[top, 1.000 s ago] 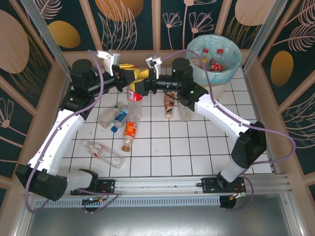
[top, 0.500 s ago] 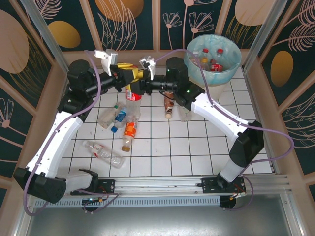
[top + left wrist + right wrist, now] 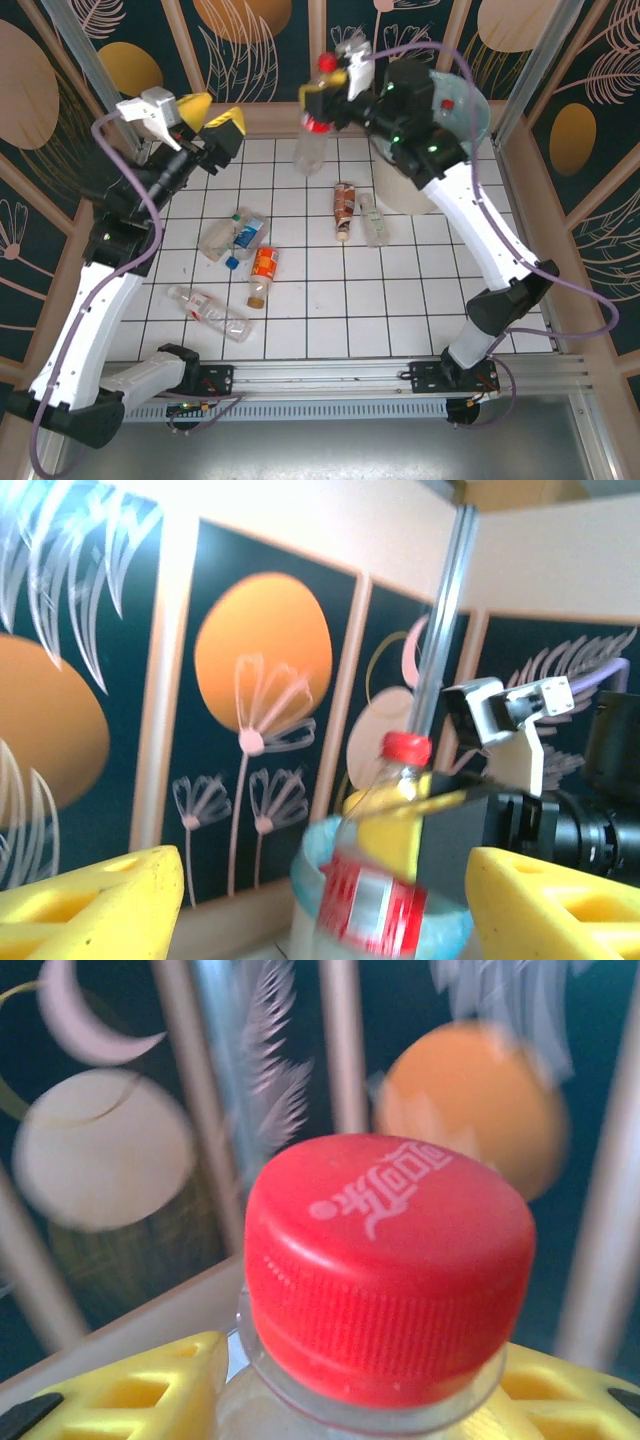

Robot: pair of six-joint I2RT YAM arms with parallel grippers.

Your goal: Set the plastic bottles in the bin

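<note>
Far to the left of the bin (image 3: 400, 190), the left gripper (image 3: 212, 115) hangs high above the tiled floor (image 3: 400, 300) with its yellow fingers (image 3: 90, 905) spread wide and nothing between them. From its wrist view it faces toward the bin, so it looks free to go down for another pick.

Below it and nearer the bin, several plastic bottles lie on their sides on the tiles, waiting their turn. A clear bottle (image 3: 208, 310) is farthest from the bin. Next come a blue-labelled pair (image 3: 232, 235) lying together, then an orange-labelled bottle (image 3: 262, 272) just beside them. A brown-labelled bottle (image 3: 343, 205) and a second clear one (image 3: 372, 222) lie side by side close to the bin's foot.

Just left of the bin, the red-capped bottle (image 3: 308, 145) hangs upright in the air. The right gripper (image 3: 325, 82) is clamped on its neck directly under the cap (image 3: 390, 1260), one yellow finger (image 3: 120, 1385) on each side. Gripping there lets the body dangle straight down, which should let it drop cleanly. The bottle is raised well above the floor, probably to clear the bin's rim.

The bin, with its blue-green liner (image 3: 310, 855), is largely hidden behind the right arm. The bottle is not yet over the opening, so the carry across looks like the step in hand.
</note>
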